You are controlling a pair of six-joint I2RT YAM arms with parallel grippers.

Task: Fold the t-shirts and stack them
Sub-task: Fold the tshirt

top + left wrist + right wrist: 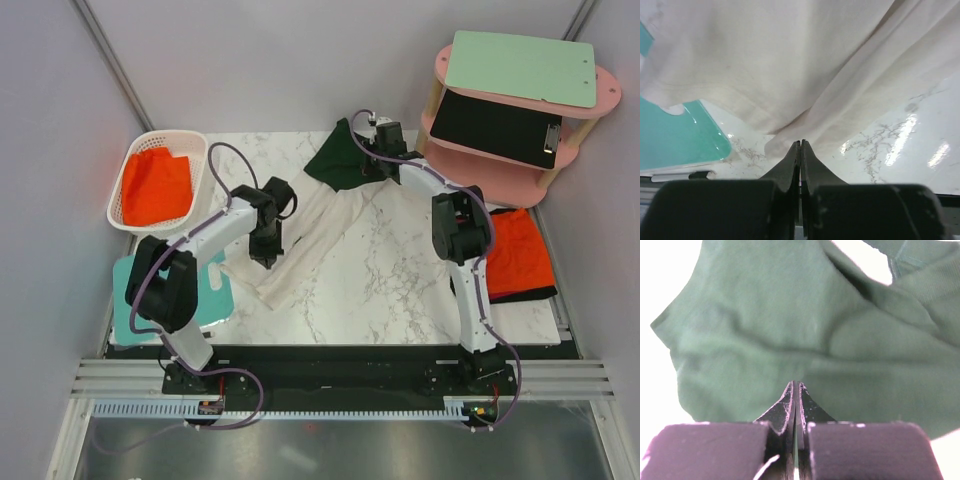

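The cream-white t-shirt [320,225] lies in a long rumpled band across the marble table, running from the near left to the far middle. My left gripper [266,258] is shut at the shirt's near-left end. In the left wrist view its tips [800,142] meet at the cloth edge, and the creases of the cream-white t-shirt [790,60] run into them. The dark green t-shirt [335,165] sits bunched at the far middle, overlapping the cream one's far end. My right gripper [372,155] is shut over its right side. Its tips [796,384] hover over the dark green t-shirt [790,325].
A white basket [150,140] holding orange cloth stands at the far left. A teal board [215,295] lies at the near left, also seen as a teal board [675,135] beside the cream cloth. A pink two-level shelf [590,110] stands far right. Orange and black cloth [520,250] lies right.
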